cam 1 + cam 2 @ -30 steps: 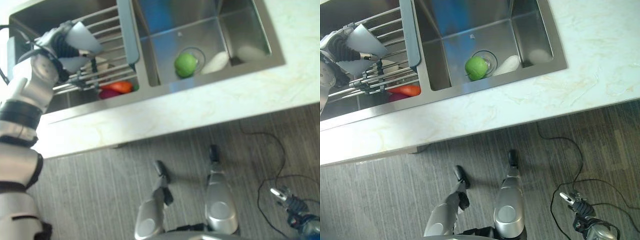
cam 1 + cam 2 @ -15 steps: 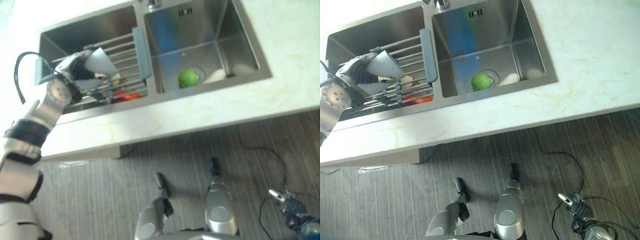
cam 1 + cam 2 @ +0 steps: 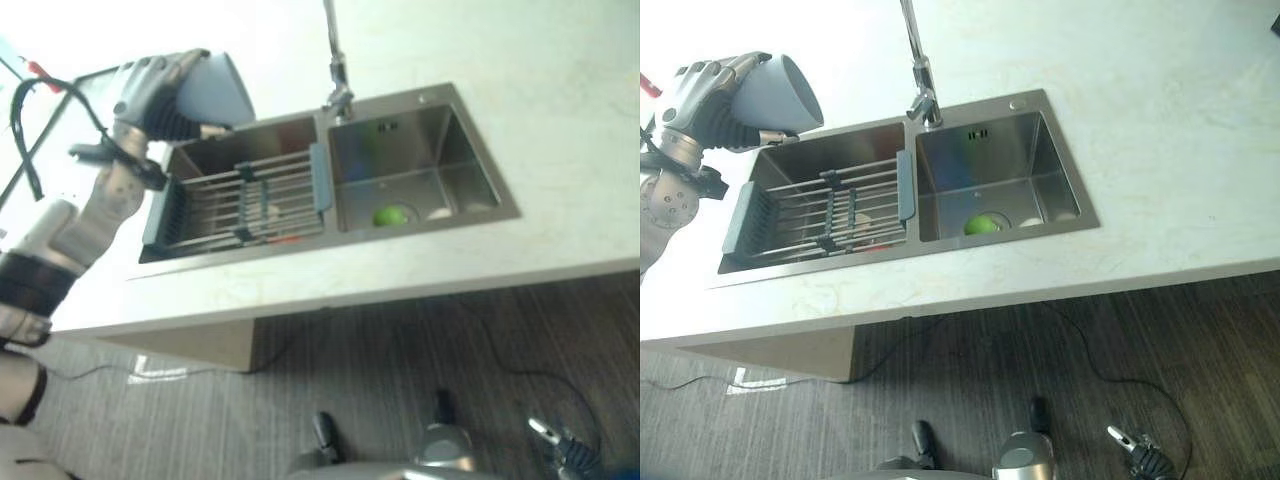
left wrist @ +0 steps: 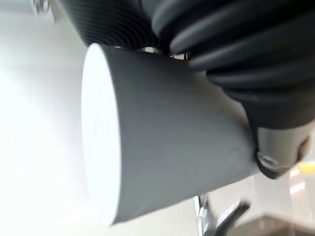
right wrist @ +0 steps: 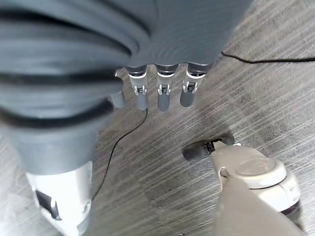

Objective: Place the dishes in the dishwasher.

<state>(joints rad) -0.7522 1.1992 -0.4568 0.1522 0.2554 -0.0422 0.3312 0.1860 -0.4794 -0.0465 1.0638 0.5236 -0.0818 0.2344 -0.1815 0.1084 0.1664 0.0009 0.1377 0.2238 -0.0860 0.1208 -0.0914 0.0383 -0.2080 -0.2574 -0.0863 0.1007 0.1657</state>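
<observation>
Grey cup [image 3: 780, 92] gripped in left hand [image 3: 702, 98], above sink rack [image 3: 820, 215].

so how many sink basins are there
2. The left basin has a drying rack across it; the right basin holds a green ball, below the tap.

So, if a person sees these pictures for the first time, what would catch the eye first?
Probably the grey cup, held up in the left hand above the far left corner of the double sink. Next, the green ball-like object at the drain of the right basin, and the slatted rack that spans the left basin. The right hand hangs low over the dark floor, fingers relaxed.
</observation>
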